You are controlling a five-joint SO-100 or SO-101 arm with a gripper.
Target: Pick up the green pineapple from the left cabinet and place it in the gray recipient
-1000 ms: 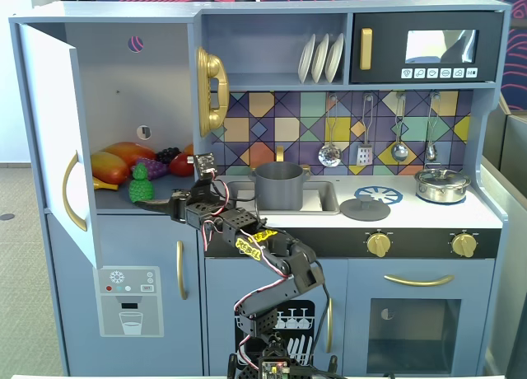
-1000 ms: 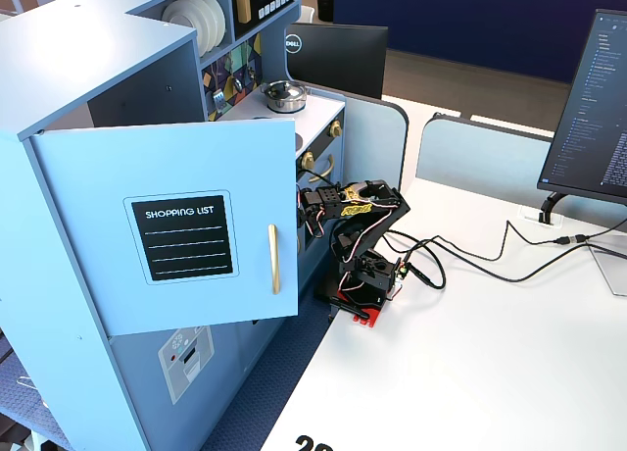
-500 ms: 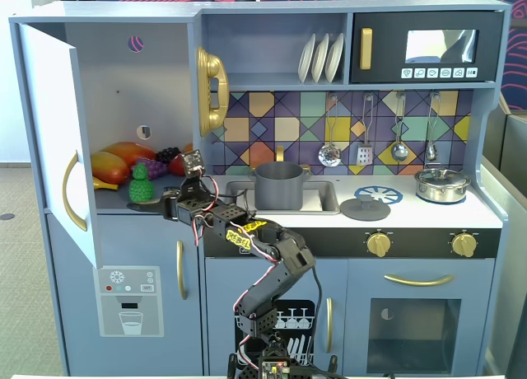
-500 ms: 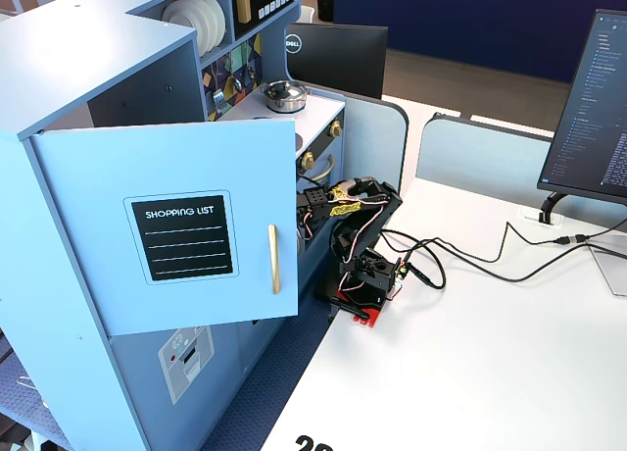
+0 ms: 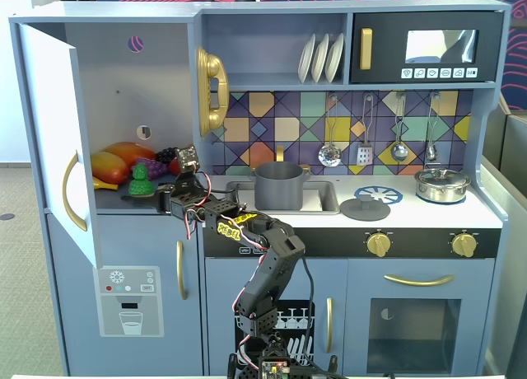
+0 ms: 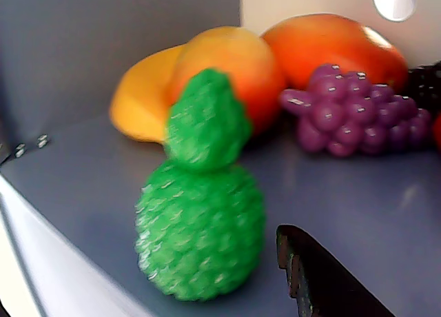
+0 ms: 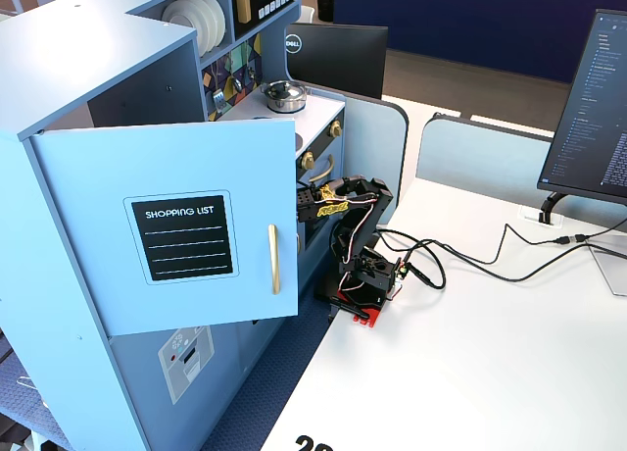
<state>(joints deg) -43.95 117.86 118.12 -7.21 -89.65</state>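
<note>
Pineapple (image 6: 201, 205) upright at lower centre of the wrist view, on the cabinet (image 5: 123, 58) shelf, grapes (image 6: 358, 120) just behind. Claw (image 5: 160, 196) beside it, empty; opening hard to judge, only one finger visible. Risk: nudging it over, off the shelf edge.

The open cupboard door (image 7: 167, 225) carries a black chalkboard panel (image 7: 186, 237) headed "SHOPPING LIST" in white capitals. The back of a dark monitor (image 7: 336, 57) shows a round Dell logo. The yellow label on the arm (image 5: 243, 221) reads "REBEL".
</note>
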